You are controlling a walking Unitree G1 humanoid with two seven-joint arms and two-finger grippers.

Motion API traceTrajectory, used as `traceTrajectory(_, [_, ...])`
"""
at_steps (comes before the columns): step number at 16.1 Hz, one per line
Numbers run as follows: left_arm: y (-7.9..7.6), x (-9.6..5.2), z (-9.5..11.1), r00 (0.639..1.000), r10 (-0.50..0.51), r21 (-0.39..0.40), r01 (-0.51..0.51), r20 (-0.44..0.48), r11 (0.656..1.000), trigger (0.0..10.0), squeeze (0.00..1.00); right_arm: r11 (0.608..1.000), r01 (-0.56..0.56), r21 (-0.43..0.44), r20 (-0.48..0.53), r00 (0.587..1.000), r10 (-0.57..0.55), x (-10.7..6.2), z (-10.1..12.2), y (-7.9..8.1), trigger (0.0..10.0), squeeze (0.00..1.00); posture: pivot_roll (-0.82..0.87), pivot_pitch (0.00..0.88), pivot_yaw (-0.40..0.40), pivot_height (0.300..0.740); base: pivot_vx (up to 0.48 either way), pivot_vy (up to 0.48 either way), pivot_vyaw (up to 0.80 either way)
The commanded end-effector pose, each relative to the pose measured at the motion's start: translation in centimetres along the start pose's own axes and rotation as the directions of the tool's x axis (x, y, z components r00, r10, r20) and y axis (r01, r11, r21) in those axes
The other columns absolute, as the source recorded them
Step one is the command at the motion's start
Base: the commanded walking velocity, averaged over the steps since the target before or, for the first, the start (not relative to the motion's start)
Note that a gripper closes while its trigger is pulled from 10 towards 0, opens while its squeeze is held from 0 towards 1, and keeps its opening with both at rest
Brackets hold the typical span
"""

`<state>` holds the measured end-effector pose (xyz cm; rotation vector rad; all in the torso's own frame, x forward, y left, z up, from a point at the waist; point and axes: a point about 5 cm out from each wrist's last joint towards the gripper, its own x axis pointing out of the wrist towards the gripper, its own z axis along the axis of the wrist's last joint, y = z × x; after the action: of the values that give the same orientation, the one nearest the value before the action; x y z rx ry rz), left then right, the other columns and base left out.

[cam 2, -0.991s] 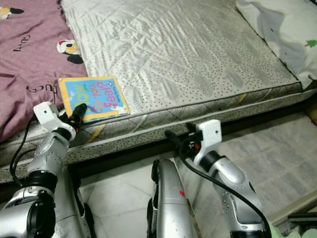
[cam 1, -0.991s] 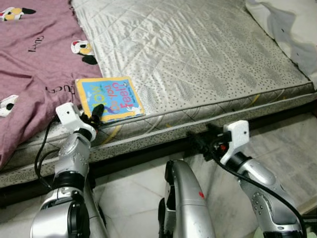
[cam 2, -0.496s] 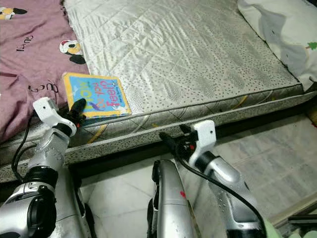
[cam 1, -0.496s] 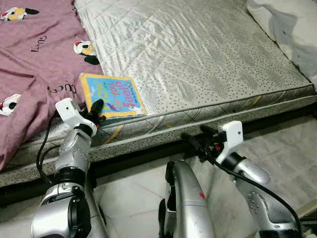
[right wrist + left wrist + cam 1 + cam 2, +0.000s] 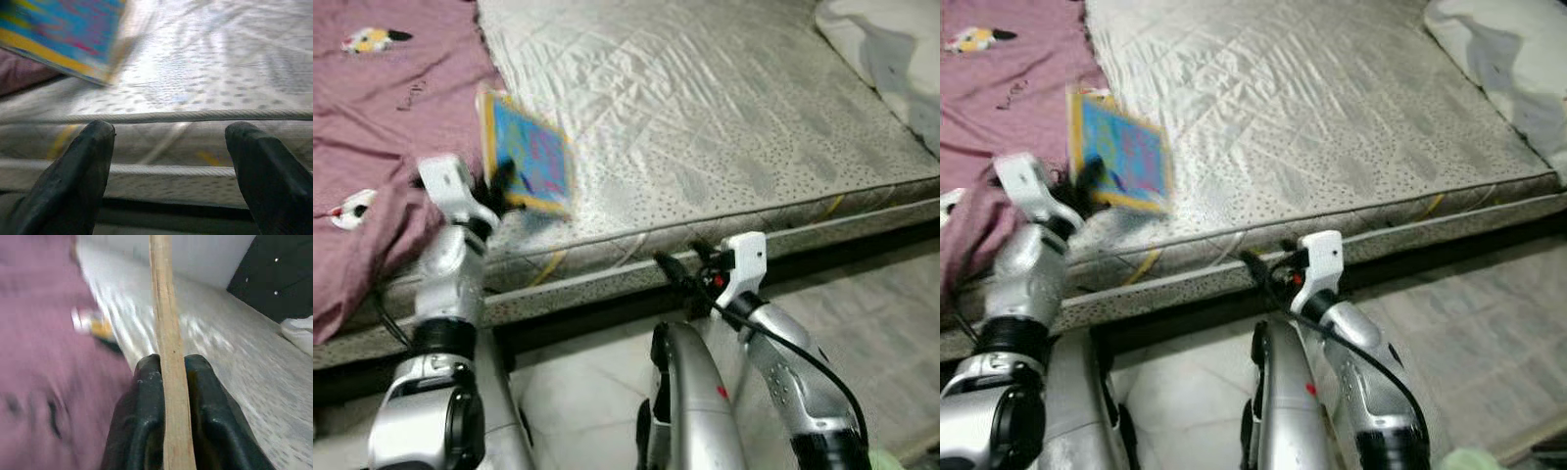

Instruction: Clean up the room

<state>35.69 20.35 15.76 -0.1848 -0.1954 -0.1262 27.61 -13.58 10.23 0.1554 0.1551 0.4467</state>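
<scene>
the left gripper [image 5: 499,186] is clamped on the lower edge of a board book [image 5: 524,155], which stands tilted up off the bed [image 5: 724,127] beside the purple blanket [image 5: 382,108]; in the left wrist view both fingers [image 5: 142,431] pinch its thick card edge. the book looks light and stiff, so an edge grip near the spine should hold, though glossy covers may slip. the right gripper [image 5: 677,272] hangs spread wide, holding nothing, by the mattress side
</scene>
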Motion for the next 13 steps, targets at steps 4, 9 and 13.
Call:
traceTrajectory(4, [0.1, -0.9, 3.6, 0.984, -0.045, 0.245, 0.002, 0.171, 0.969, 0.0, 0.00, 0.986, 0.159, -0.051, 0.059, 0.986, -0.156, 0.6, 0.2, -1.4, 10.0, 0.00, -0.01, 0.061, -0.054, 0.514, 0.000, 0.000, 0.00])
traceTrajectory(9, [-0.3, -3.1, 3.2, 0.981, -0.108, 0.430, 0.031, 0.158, 0.902, 0.0, 0.00, 0.975, 0.218, -0.046, 0.162, 0.965, -0.208, 1.6, 1.6, -2.5, 10.0, 0.00, 0.02, 0.000, -0.041, 0.527, 0.000, 0.000, 0.00])
traceTrajectory(13, [-0.2, -4.0, 1.2, 0.992, -0.061, 0.409, 0.011, 0.110, 0.913, 0.0, 0.00, 0.974, 0.222, -0.043, 0.196, 0.958, -0.210, 2.4, 2.1, -2.4, 10.0, 0.00, 0.03, 0.000, -0.038, 0.572, 0.000, 0.000, 0.00])
